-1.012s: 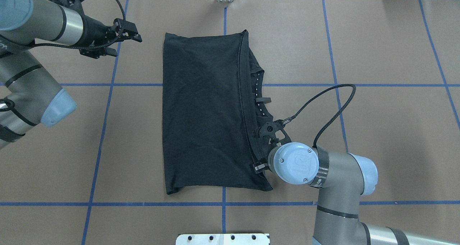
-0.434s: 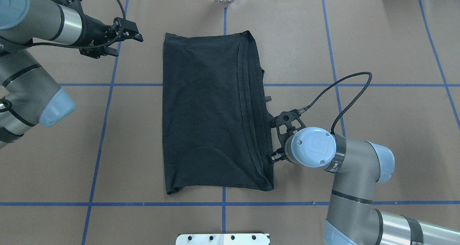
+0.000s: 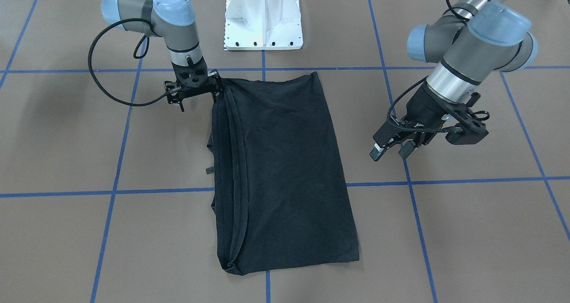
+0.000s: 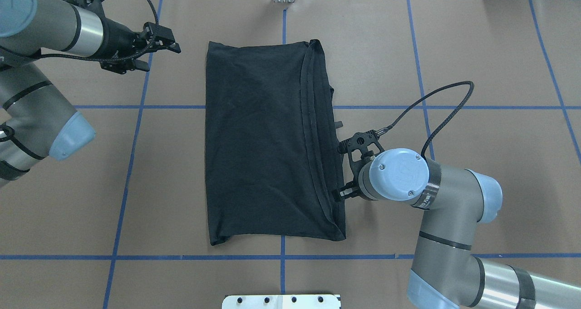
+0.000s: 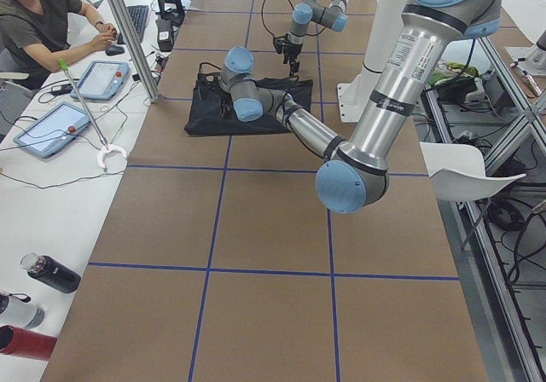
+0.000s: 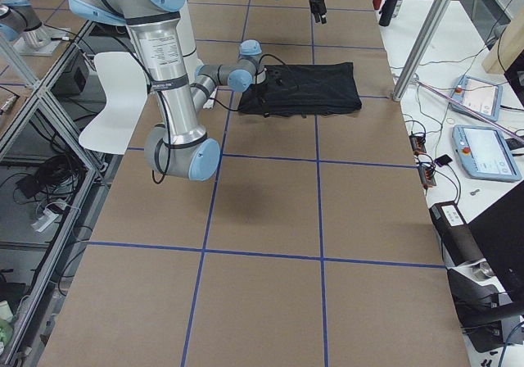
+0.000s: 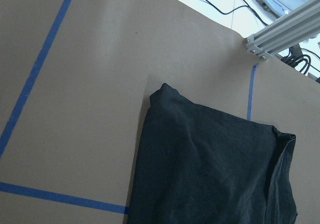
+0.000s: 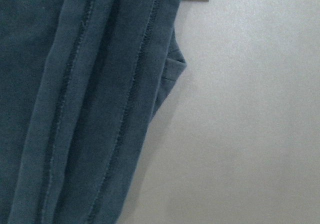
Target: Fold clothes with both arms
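Right gripper (image 3: pixel 194 90) is down low, right at the stacked stitched edges of the black T-shirt (image 4: pixel 258 145), can't tell if it's pinching anything. Left gripper (image 3: pixel 390 151) hangs well off the opposite side, jaws apart, holding nothing. Shirt lies folded into a long rectangle, plain side up, mid tabletop (image 4: pixel 476 50)

A folded black T-shirt (image 4: pixel 263 145) lies flat on the brown, blue-taped table (image 4: pixel 476 50).
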Robot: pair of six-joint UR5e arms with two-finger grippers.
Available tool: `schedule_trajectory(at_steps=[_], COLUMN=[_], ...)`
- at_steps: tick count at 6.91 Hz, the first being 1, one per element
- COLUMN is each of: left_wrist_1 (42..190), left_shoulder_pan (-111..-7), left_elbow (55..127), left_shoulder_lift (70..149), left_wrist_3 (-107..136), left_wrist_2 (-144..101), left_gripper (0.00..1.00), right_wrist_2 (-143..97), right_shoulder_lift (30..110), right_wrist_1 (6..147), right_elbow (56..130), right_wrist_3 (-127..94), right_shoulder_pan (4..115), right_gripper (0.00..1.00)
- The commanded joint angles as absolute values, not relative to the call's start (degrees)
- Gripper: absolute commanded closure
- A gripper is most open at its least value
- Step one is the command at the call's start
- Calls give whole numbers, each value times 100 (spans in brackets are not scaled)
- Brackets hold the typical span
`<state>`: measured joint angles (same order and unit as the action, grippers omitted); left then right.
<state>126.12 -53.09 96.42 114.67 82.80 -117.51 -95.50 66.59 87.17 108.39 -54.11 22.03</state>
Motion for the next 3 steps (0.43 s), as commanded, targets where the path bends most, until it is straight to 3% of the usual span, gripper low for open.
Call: schedule_trajectory(at_steps=[1, 3], left_wrist_1=[12612, 12612], left_shoulder_pan=[-5309, -5309], left_elbow=[9642, 9642], left_shoulder_lift=[11461, 11461], left_wrist_3=[8279, 8279], left_wrist_2=[-11751, -11751], left_gripper=[0, 0], right_wrist_2=[-9501, -9352], right_shoulder_lift=[6311, 6284], right_wrist_1=[8956, 8965], right_elbow=[10819, 10784], right_wrist_3=[-5536, -5555], right_shoulder_pan=[1988, 1767], right_gripper=[0, 0])
